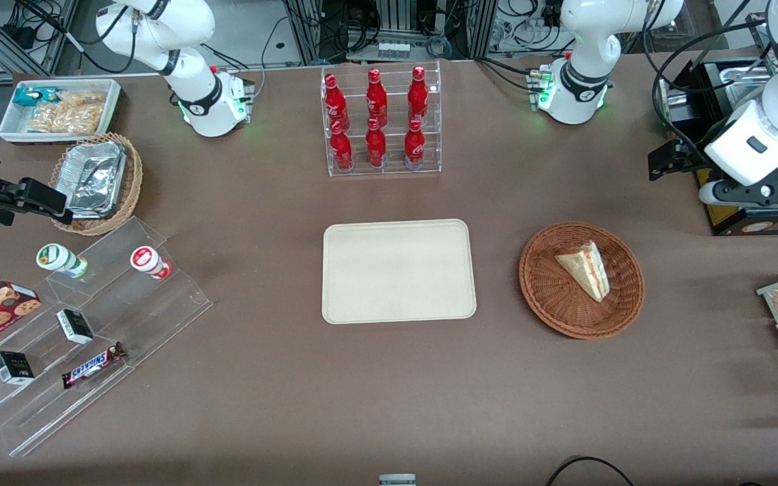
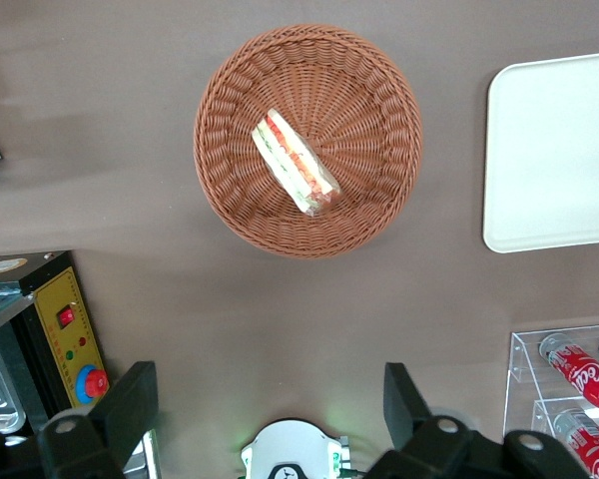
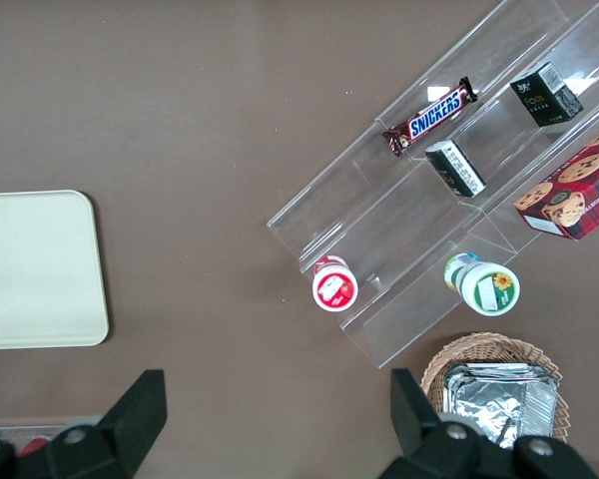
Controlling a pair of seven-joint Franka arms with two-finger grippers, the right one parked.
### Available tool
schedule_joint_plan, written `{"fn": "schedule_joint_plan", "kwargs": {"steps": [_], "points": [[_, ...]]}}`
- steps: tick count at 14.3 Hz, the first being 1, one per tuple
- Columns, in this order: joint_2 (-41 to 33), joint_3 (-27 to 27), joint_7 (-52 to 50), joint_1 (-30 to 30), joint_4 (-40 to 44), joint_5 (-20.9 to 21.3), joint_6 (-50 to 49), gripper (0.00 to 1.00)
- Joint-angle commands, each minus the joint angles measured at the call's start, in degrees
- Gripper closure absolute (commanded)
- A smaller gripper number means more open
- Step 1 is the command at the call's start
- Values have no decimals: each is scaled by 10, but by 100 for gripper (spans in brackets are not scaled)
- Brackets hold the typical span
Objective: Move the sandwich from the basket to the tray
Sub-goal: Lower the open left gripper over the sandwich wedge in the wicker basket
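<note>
Sandwich (image 1: 585, 268) lies untouched in the wicker basket (image 1: 581, 324), well below the raised gripper (image 2: 270, 399), whose fingers are spread wide and empty, so pickup and transfer to the bare tray (image 1: 399, 271) remain.

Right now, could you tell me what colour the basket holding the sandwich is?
Reddish-brown woven wicker basket, clearest in the left wrist view.
</note>
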Motion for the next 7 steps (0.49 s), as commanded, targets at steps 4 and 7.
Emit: {"fn": "schedule_joint_plan", "kwargs": {"steps": [4, 7], "points": [[29, -5, 8, 4, -12, -7, 21, 0], [26, -6, 7, 3, -104, -4, 109, 0]]}}
